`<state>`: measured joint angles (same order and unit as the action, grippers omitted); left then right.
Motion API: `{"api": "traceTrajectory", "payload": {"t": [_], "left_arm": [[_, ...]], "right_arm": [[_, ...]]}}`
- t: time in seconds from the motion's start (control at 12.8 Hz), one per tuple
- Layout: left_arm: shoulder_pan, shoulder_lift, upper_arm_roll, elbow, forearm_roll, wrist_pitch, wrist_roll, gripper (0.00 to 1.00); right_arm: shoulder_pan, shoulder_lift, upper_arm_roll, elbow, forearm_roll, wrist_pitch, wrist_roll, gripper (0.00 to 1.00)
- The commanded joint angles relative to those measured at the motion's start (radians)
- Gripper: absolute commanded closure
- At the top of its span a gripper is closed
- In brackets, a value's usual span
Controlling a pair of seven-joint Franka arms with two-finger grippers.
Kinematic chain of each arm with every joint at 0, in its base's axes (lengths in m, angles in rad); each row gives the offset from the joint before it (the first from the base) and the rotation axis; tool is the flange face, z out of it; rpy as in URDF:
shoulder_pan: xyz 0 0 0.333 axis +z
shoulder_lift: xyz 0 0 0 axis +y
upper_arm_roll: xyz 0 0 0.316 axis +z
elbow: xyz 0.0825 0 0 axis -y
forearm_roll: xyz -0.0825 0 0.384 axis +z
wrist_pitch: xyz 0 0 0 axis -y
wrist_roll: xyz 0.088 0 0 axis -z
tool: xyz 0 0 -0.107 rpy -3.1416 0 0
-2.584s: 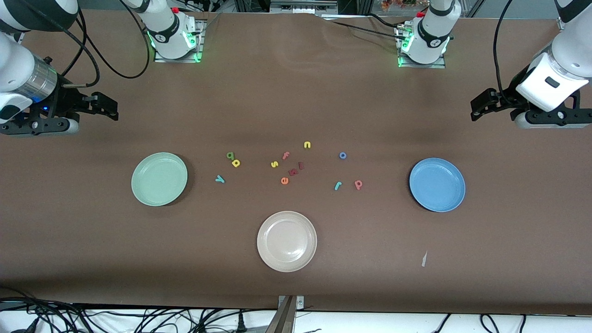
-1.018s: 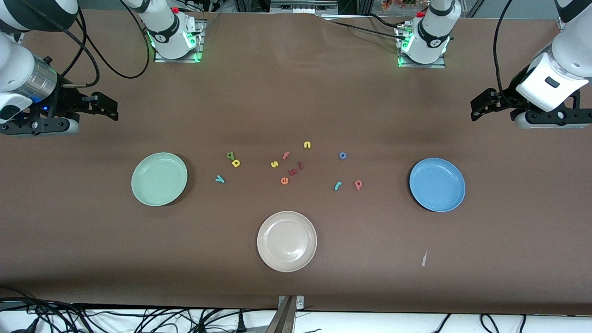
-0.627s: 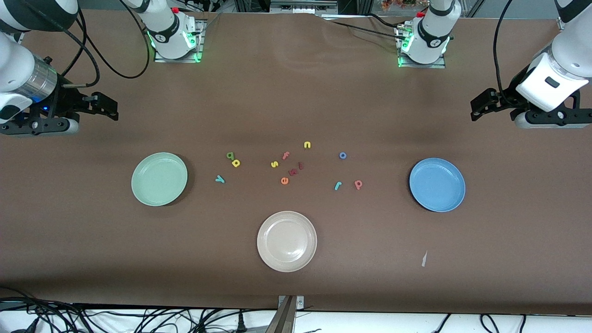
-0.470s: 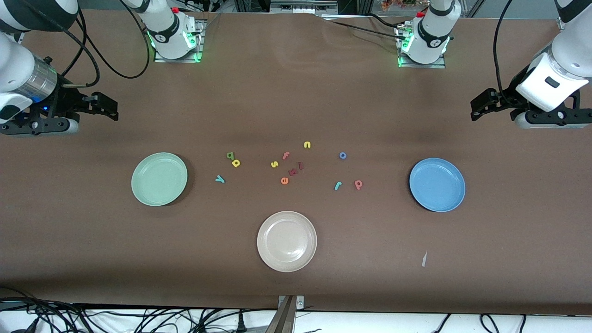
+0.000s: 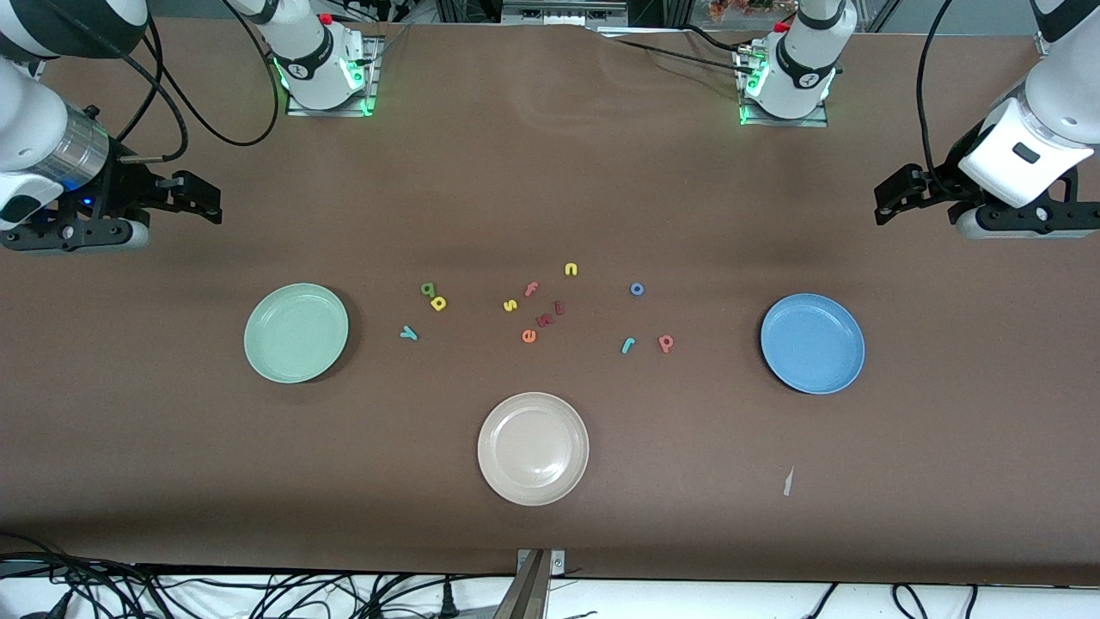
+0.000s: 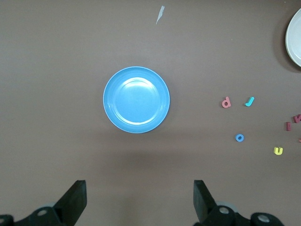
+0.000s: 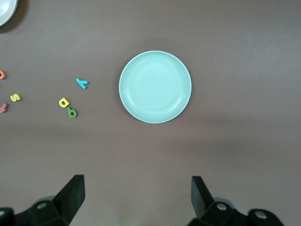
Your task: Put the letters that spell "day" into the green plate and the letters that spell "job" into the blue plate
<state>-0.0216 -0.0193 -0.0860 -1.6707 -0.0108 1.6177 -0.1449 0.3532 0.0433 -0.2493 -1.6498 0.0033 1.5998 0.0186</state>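
The green plate (image 5: 296,333) (image 7: 155,86) lies toward the right arm's end. Beside it lie the green "b" (image 5: 427,289) (image 7: 72,112), yellow "a" (image 5: 439,303) (image 7: 64,102) and teal "y" (image 5: 409,333) (image 7: 82,83). The blue plate (image 5: 812,343) (image 6: 136,99) lies toward the left arm's end, with the blue "o" (image 5: 637,289) (image 6: 240,137), teal "j" (image 5: 627,346) (image 6: 249,100) and pink "d" (image 5: 665,343) (image 6: 226,102) near it. My right gripper (image 5: 204,199) (image 7: 137,181) and left gripper (image 5: 885,199) (image 6: 139,186) hang open and empty above the table's ends.
A beige plate (image 5: 533,448) sits nearest the front camera. Between the two letter groups lie a yellow "s" (image 5: 510,305), pink "f" (image 5: 531,289), yellow "n" (image 5: 571,269), two dark red letters (image 5: 550,315) and an orange "e" (image 5: 528,336). A paper scrap (image 5: 787,481) lies near the blue plate.
The right arm has shifted only a hair toward the table's middle. Letters, plates and the left arm have not moved.
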Motion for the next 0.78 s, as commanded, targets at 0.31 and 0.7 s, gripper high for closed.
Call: {"api": "traceTrajectory", "payload": {"t": [0.31, 0.7], "left_arm": [[-0.001, 0.018, -0.001, 0.016, 0.012, -0.013, 0.011, 0.00], [-0.053, 0.080, -0.008, 0.016, 0.006, -0.024, 0.021, 0.00]], "right_arm": [[0.047, 0.062, 0.015, 0.025, 0.060, 0.034, 0.004, 0.00], [0.059, 0.139, 0.039, 0.031, 0.082, 0.087, 0.006, 0.00]]}}
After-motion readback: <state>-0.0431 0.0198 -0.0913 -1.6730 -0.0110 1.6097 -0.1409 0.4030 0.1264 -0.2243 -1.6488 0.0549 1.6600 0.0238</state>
